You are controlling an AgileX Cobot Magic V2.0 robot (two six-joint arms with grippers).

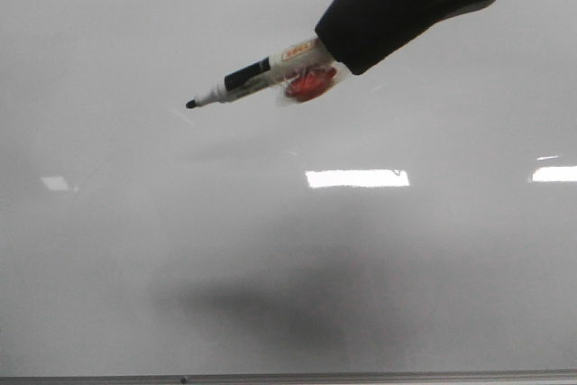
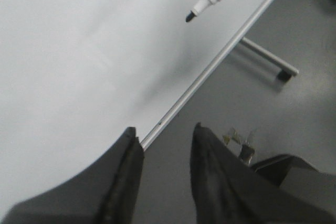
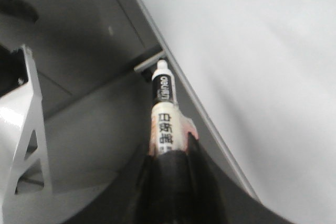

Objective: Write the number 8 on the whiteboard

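The whiteboard (image 1: 135, 223) fills the front view, glossy pale grey with bright glare patches; no marker line shows on it, so the number 8 is not in view. My right gripper (image 1: 338, 51) comes in from the upper right and is shut on a black and white marker (image 1: 257, 74); its black tip (image 1: 191, 104) points left, held above the board. In the right wrist view the marker (image 3: 164, 114) sticks out between the shut fingers. My left gripper (image 2: 165, 137) is open and empty over the board's frame edge (image 2: 210, 69); the marker tip (image 2: 190, 17) shows far off.
The board's thin grey frame runs along the near edge (image 1: 270, 378). A red piece wrapped in clear tape (image 1: 311, 86) hangs on the marker. Beyond the frame lie grey floor and a metal stand leg (image 2: 270, 62). A white metal bracket (image 3: 26, 129) stands off the board.
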